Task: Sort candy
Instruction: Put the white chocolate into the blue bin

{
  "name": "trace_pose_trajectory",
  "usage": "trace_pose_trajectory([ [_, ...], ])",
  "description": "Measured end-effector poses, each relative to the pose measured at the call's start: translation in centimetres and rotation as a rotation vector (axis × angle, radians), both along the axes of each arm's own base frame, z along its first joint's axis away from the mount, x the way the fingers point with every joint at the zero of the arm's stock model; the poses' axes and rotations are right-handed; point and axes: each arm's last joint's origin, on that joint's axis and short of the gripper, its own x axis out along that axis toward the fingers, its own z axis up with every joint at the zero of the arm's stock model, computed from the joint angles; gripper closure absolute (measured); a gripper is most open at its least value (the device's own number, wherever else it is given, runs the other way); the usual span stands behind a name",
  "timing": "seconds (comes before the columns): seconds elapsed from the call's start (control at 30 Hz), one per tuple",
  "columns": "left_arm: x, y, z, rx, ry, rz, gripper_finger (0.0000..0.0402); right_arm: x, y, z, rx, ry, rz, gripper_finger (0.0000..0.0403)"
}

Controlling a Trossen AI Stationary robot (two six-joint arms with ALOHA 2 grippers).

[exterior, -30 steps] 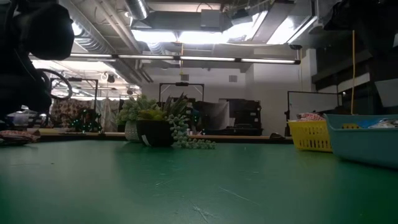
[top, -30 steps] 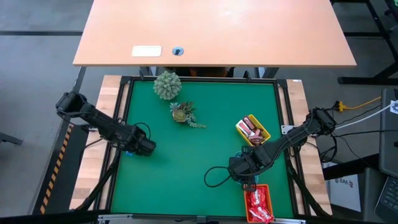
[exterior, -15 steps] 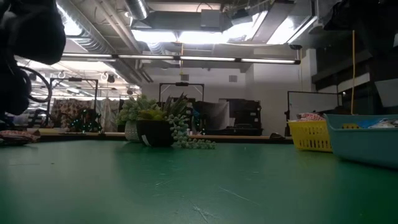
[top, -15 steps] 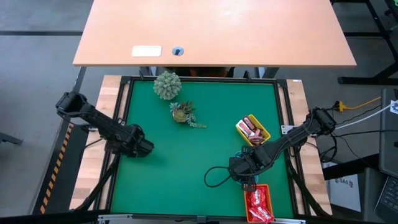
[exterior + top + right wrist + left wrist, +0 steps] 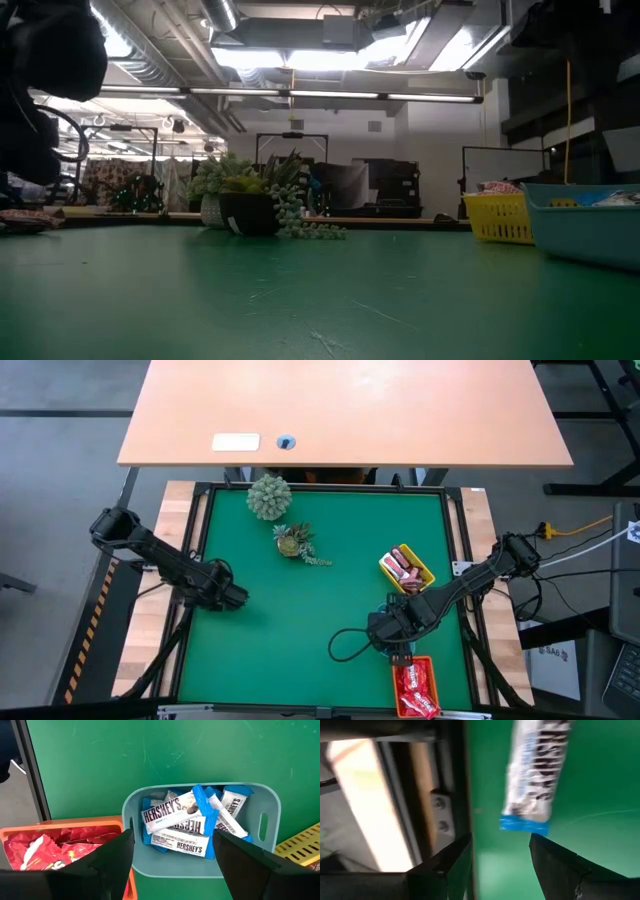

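Candy count: one blue-and-white bar (image 5: 535,770) lies on the green mat (image 5: 300,610) just ahead of the left gripper (image 5: 501,865), fingers apart, nothing between them, near the mat's left edge. Right gripper (image 5: 172,860) hangs w/ fingers spread & empty over the blue tray (image 5: 267,865), approx six blue-and-white bars in it (image 5: 180,827). Orange tray (image 5: 20,827) beside it holds red packets (image 5: 55,850), too bunched to count. Yellow tray (image 5: 407,569) has a few sweets. Two plants (image 5: 269,496) at the back.

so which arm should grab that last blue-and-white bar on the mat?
Left. The left gripper is open right over the blue-and-white bar by the mat's left edge. The right gripper hovers over the blue tray, far across.
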Motion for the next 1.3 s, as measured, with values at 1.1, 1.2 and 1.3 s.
trace_pose_trajectory([
  [1.1,0.6,0.5,-1.3,0.213,-0.180,0.043,0.0208,0.0,0.0,0.0,-0.004,0.000,0.026,0.0134],
  [1.2,0.8,0.4,-1.2,0.206,-0.191,0.039,0.0208,0.0,0.0,0.0,-0.005,0.001,0.026,0.0134],
  [1.3,0.9,0.4,-1.3,0.194,-0.195,0.034,0.0208,0.0,0.0,0.0,-0.005,0.001,0.026,0.0134],
])
